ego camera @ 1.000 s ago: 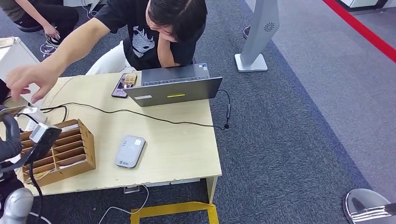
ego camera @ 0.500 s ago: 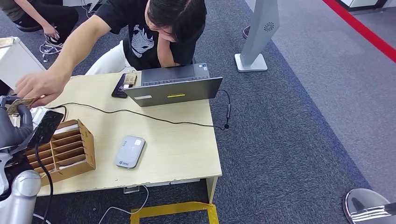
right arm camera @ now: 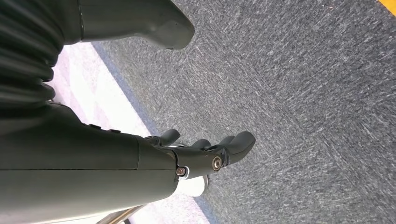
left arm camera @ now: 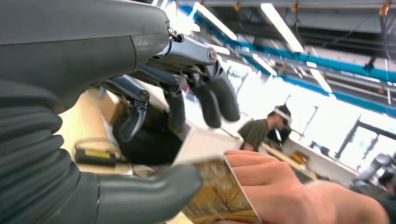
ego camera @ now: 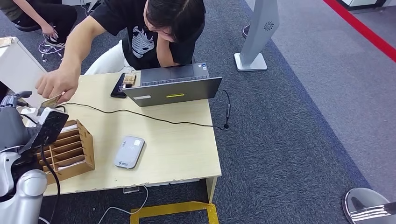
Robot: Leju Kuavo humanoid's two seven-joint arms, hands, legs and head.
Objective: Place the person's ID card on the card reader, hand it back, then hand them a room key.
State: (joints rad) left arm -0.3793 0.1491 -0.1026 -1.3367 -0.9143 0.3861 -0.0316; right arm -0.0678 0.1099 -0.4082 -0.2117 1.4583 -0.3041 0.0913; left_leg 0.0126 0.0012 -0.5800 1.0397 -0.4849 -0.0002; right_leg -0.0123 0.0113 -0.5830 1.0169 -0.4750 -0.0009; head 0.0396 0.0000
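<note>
Card: ID card [ego camera: 50, 101], a thin yellow-brown piece held in the person's hand [ego camera: 57, 84] above the table's [ego camera: 177, 149] left rear corner. In the head view its long axis slants down to the left, one end pinched in the person's fingers, the free end pointing out toward the robot's left hand [ego camera: 11, 123].
Card up close: in the left wrist view the ID card [left arm camera: 217, 196] shows a golden, tree-like print; the person's fingers [left arm camera: 261, 179] lie flat along one long edge, and the grey thumb [left arm camera: 149, 193] overlaps the opposite end.
Left hand: raised at the table's left edge, dark fingers [left arm camera: 210, 100] spread and arched apart above the card. Whether the thumb actually presses the card I cannot tell; contact is hidden.
Right hand [right arm camera: 205, 156]: hanging over grey carpet, fingers curled loosely inward, nothing in them.
Reader: card reader [ego camera: 129, 151], a pale grey pad lying flat near the table's front, well apart from the card.
Rack: wooden slotted box [ego camera: 70, 149] just beside the left hand, a black cable [ego camera: 140, 113] trailing past toward the laptop [ego camera: 175, 88].
</note>
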